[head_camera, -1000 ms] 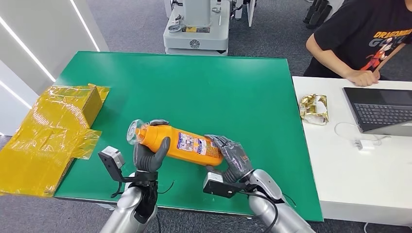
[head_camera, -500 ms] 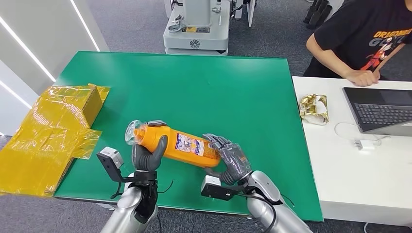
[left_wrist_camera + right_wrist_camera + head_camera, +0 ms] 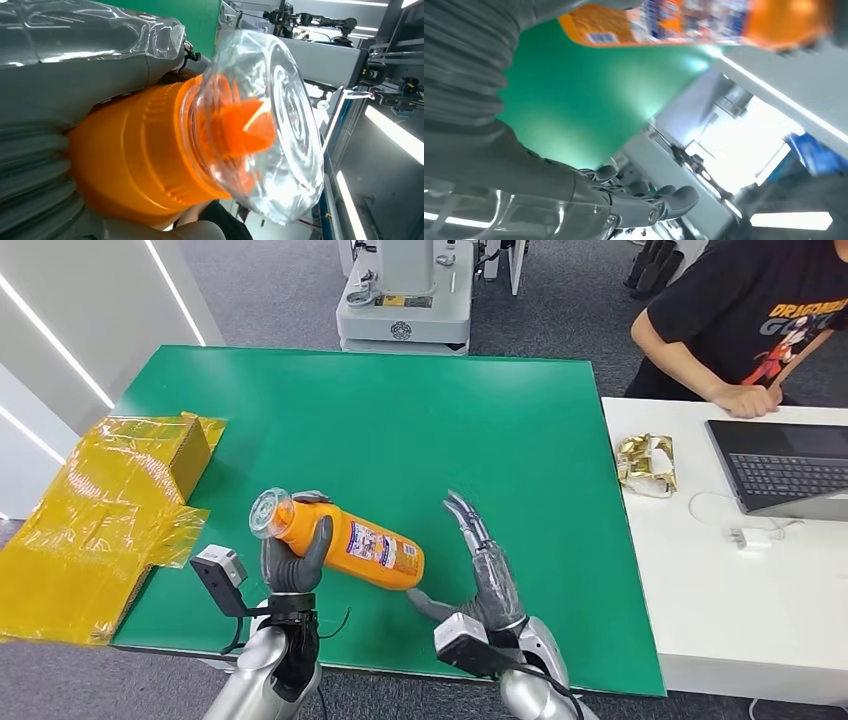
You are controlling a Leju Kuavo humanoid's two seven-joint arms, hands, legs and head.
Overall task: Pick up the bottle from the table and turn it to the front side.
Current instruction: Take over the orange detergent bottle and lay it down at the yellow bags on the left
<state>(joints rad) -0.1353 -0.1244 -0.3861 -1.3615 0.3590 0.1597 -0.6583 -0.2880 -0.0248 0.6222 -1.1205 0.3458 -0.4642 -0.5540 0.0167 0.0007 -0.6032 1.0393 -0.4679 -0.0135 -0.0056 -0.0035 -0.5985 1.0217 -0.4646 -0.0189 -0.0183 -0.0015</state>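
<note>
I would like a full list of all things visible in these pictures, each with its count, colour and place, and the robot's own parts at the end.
Bottle: one, orange with a clear cap, lifted over the near side of the table.
Table: one, green, in front of the robot.
Cardboard box in yellow wrap: one, at the table's left edge.
Desk: one, white, right of the table.
Laptop: one, dark grey, on the desk.
Foil packet: one, gold, on the desk.
Cable: one, white, on the desk.
Person: one, black shirt, behind the desk.
Machine: one, grey, beyond the table.
Left hand: grey, grips the bottle near its neck.
Right hand: grey, fingers spread, apart from the bottle.
</note>
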